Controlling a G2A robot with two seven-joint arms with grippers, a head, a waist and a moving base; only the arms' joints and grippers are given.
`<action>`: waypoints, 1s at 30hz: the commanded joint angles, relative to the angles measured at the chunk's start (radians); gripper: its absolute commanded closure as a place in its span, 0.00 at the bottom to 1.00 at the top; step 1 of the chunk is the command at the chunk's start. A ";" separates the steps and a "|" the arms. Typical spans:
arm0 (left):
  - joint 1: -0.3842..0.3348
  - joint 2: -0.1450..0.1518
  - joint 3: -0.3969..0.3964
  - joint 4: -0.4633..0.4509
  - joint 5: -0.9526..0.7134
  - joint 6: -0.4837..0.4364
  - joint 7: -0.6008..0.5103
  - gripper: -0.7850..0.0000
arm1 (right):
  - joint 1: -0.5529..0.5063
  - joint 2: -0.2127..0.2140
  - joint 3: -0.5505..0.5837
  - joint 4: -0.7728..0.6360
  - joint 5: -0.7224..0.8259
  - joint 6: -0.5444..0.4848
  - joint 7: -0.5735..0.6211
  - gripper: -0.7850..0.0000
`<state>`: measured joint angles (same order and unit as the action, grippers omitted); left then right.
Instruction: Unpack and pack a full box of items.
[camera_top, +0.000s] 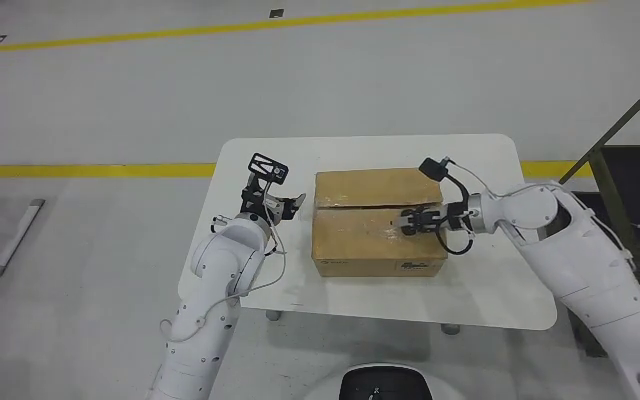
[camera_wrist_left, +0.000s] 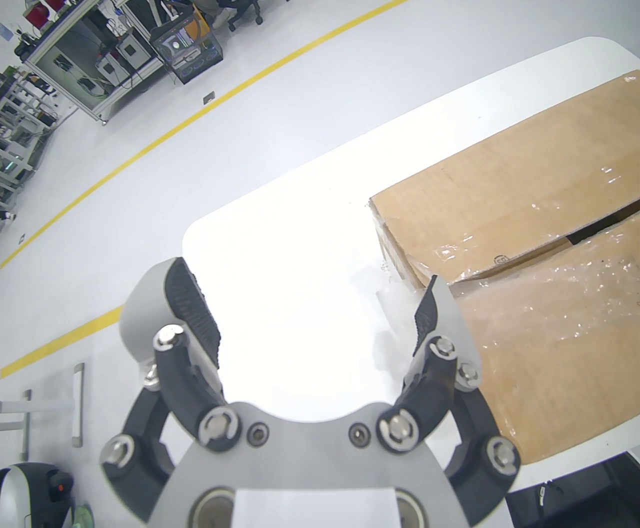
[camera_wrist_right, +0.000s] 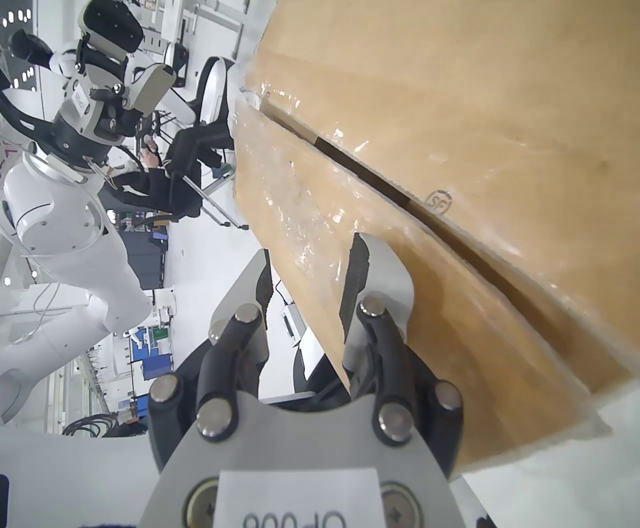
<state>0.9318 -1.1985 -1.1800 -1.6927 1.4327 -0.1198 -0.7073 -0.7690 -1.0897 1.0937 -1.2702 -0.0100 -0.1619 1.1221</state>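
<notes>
Fingers (camera_wrist_left: 192, 305) of the left gripper (camera_wrist_left: 305, 280) stand wide apart with nothing between them; we note the ribbed black pads facing each other across bare table (camera_wrist_left: 280, 250). In the top view this gripper (camera_top: 290, 205) sits just beside the left end of the box (camera_top: 360, 235), not touching it.

Box: brown cardboard, mid-table, both top flaps down, glossy clear tape (camera_wrist_right: 280, 165) wrinkled over the near flap (camera_wrist_right: 310, 210) and along the seam. We see a dark slit open along the seam towards the right end. A round stamped mark (camera_wrist_right: 438, 201) (camera_wrist_left: 499, 260) sits on the far flap just beside the seam, also visible from the left wrist. Dark print (camera_top: 415, 265) on the front face is too small to make out.

Right gripper (camera_wrist_right: 310, 252): over the box top in the top view (camera_top: 408, 222). Its fingers are part open above the near flap, with a gap between the pads and no cardboard held between them. A white label (camera_wrist_right: 300, 500) on its plate is cut off at the frame edge
</notes>
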 joint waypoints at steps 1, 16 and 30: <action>0.000 0.000 0.000 0.000 0.000 0.000 0.000 0.00 | 0.003 -0.001 -0.007 0.005 -0.006 -0.002 -0.004 1.00; 0.000 0.000 0.000 0.000 0.000 0.000 0.000 0.00 | -0.004 0.020 0.067 -0.006 0.008 -0.013 -0.016 1.00; 0.000 0.000 0.000 0.000 0.000 0.000 0.000 0.00 | 0.018 0.049 0.150 0.024 -0.026 -0.006 -0.002 1.00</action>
<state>0.9318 -1.1985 -1.1800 -1.6927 1.4327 -0.1198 -0.7073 -0.7522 -1.0422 1.2405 -1.2499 -0.0372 -0.1725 1.1158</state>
